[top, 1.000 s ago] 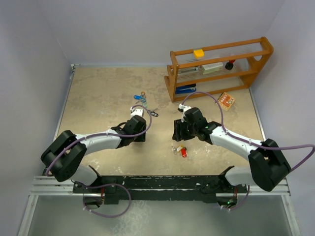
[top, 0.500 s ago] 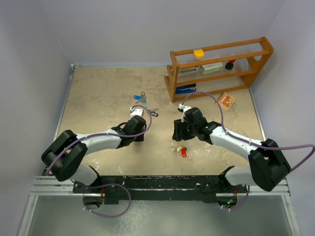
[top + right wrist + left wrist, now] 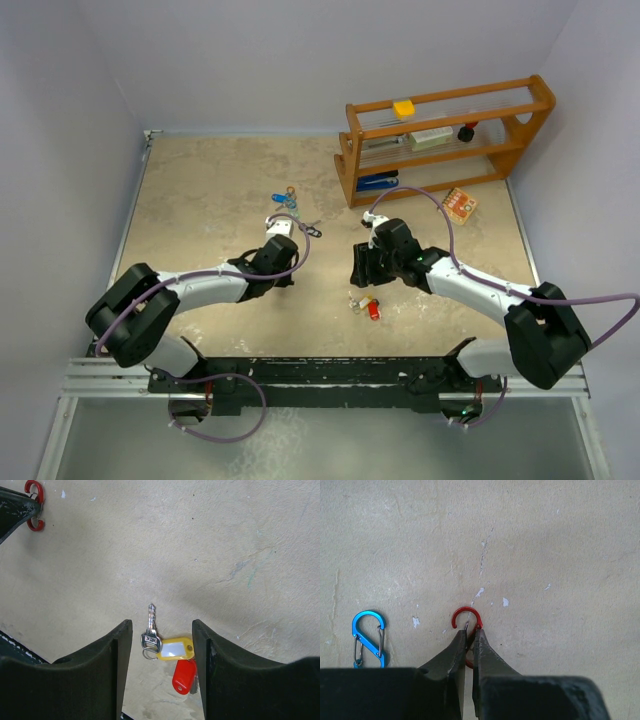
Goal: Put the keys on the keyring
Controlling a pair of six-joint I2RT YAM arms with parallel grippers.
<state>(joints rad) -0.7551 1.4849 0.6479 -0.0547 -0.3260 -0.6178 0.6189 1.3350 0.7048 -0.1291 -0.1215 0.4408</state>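
Observation:
My left gripper is shut on a red S-shaped clip keyring lying on the table; its upper hook sticks out beyond the fingertips. From the right wrist view the same red clip shows at the top left, pinched by a left finger. My right gripper hangs open over a silver key with a yellow tag and a red tag. From above, those keys lie just in front of the right gripper; the left gripper is to their left.
A blue S-shaped clip lies left of the left fingers. More keys with blue and green tags and a black one lie farther back. A wooden shelf and an orange box stand at the back right.
The left jaws have closed onto the red clip. The right arm has not moved.

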